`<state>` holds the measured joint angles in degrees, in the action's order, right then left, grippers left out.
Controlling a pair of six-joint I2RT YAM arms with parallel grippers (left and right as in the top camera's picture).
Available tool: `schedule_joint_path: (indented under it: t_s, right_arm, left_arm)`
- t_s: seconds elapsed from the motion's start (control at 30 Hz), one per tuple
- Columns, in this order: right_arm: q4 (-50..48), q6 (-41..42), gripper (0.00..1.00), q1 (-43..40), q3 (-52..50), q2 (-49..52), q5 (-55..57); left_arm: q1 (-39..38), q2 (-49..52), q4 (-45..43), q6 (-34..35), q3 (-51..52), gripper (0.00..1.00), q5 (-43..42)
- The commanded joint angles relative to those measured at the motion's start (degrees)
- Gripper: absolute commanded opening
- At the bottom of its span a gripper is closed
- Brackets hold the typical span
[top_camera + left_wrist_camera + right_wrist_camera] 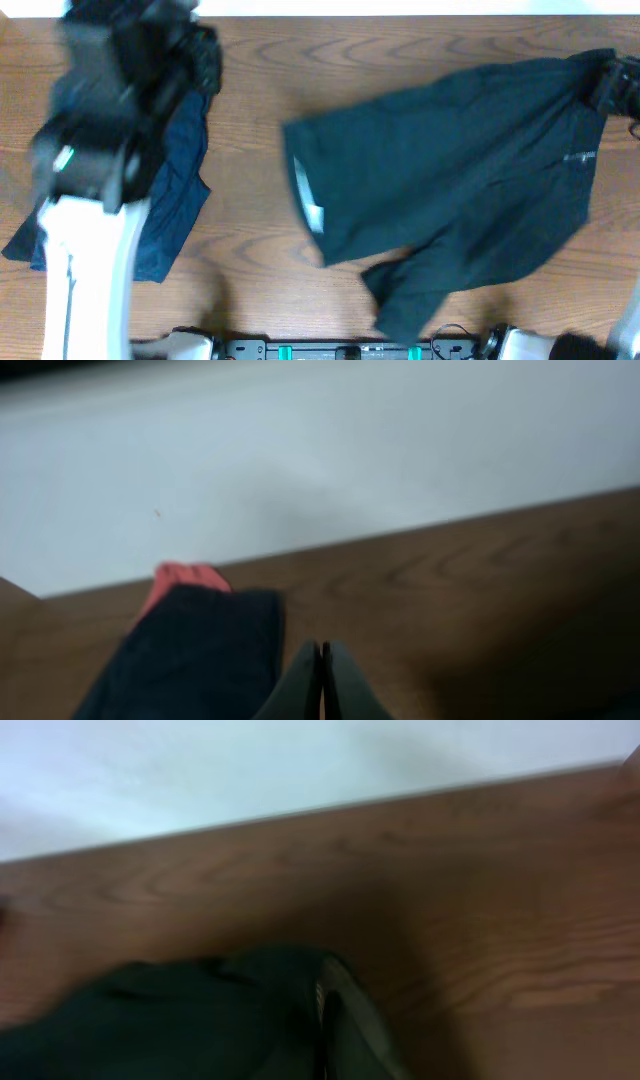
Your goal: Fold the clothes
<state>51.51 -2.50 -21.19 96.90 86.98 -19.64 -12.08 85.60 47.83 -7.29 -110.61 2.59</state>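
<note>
The left gripper [321, 685] is showing at the bottom edge, its two dark fingers pressing together with nothing between them. Just to its left a navy blue garment [195, 655] is lying on the wooden table [480, 610]. A small red garment [180, 578] is peeking out at its far end, seemingly tucked partly beneath it in the blur. A pale wall [320, 460] is rising behind.

Wood table [250, 150] w/ black shorts [450, 190], navy garment [180, 190], red one [180, 575].
</note>
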Motion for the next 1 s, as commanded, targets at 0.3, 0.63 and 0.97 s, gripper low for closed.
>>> schedule_joint_path:
  t_s: [0.3, 0.63, 0.97]
  right_arm:
    - [-23.93, 2.84, 0.01, 7.06, 0.11, 31.12, 0.15]
    - [-43.82, 9.57, 0.01, 7.23, 0.11, 39.54, 3.82]
    - [-47.56, 11.76, 0.99, 5.51, 2.54, 39.23, 12.55]
  left_arm:
    - [0.96, 31.67, -16.28, 0.48, -0.31, 0.06, 0.46]
    - [0.15, 37.81, -15.8, 0.48, -0.31, 0.06, -6.34]
    - [-2.64, 37.79, -11.17, -0.02, -0.31, 0.06, -6.51]
